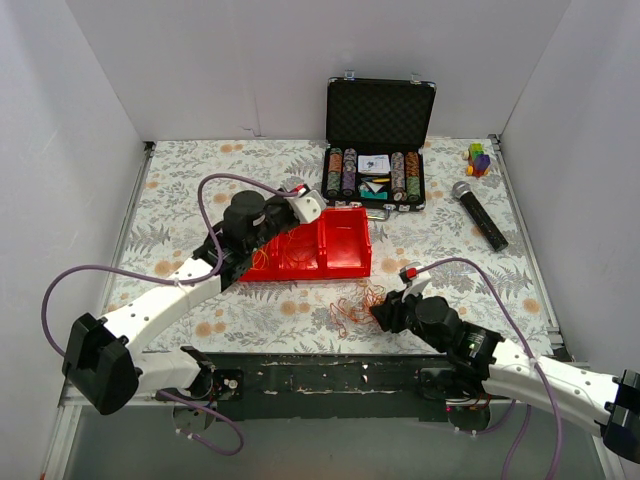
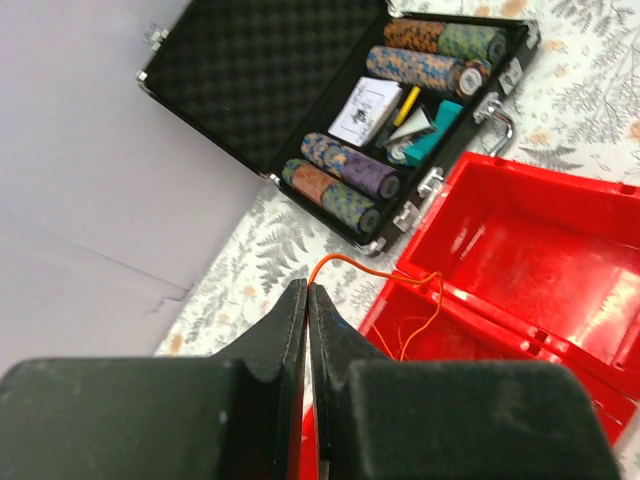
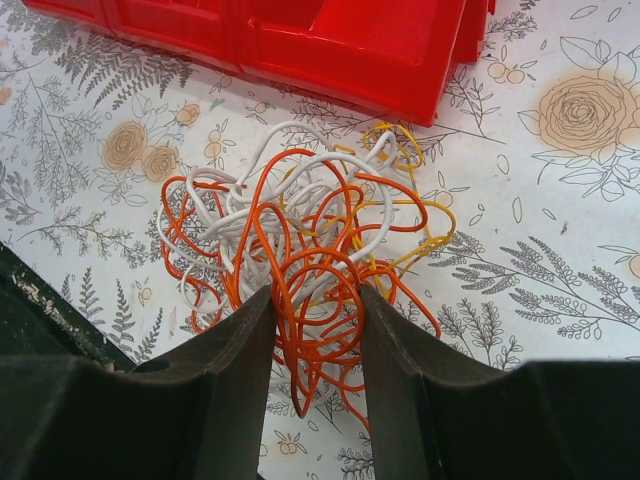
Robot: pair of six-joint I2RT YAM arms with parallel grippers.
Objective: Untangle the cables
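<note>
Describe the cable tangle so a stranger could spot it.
Find the central red plastic box. Just nearer the arms, at the right gripper, lies the cable tangle. It alone is a loose knot of thin orange, white and yellow loops.

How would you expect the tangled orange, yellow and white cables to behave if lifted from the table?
Probably springy, not limp: the cables hold open loops on the table. Likely light, being thin strands. Lifted by the right claw, the clump may come up whole, since loops interlock.

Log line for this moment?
left gripper: shut on orange strand leading into red tray | right gripper: part open around cable clump
</note>
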